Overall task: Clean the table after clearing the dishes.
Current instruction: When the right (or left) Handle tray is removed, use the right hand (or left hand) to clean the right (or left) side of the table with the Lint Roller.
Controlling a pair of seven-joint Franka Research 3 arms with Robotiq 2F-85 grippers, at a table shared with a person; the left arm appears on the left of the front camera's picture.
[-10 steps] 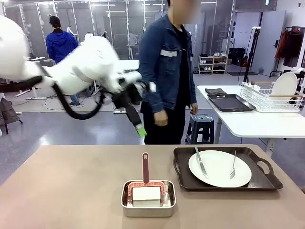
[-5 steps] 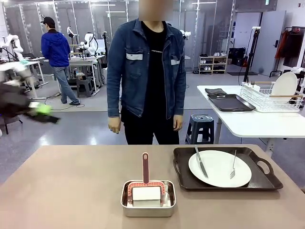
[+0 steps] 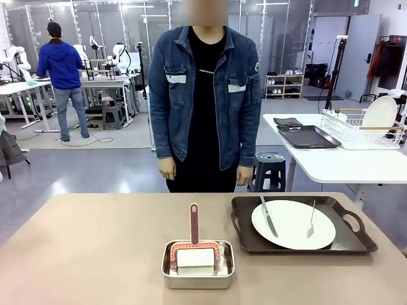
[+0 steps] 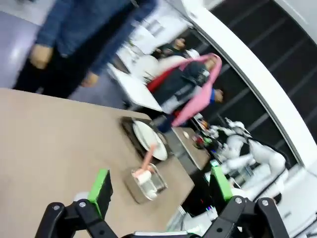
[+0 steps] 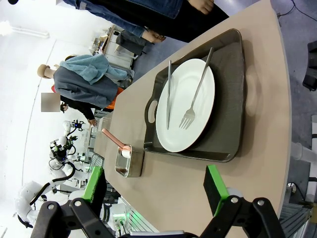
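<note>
On the beige table (image 3: 95,241), right of centre, a dark brown handled tray (image 3: 346,243) carries a round white plate (image 3: 292,225) with a knife (image 3: 268,216) and a fork (image 3: 311,221) lying on it. My left gripper (image 4: 161,184) is open and empty, high above the table (image 4: 49,144), with the plate (image 4: 147,140) far ahead of it. My right gripper (image 5: 154,189) is also open and empty. It hovers over the near table edge, a short way from the tray (image 5: 229,99) and plate (image 5: 185,106).
A small steel pan (image 3: 197,280) holding a white block (image 3: 195,257) and a pink-handled brush (image 3: 194,222) sits at the front centre. A person (image 3: 203,95) stands at the far edge, hands down. A white side table (image 3: 337,164) with a wire rack (image 3: 362,130) stands at right.
My left arm has swung out of the front view toward the left. The person has turned and stepped to the middle of the far edge.
</note>
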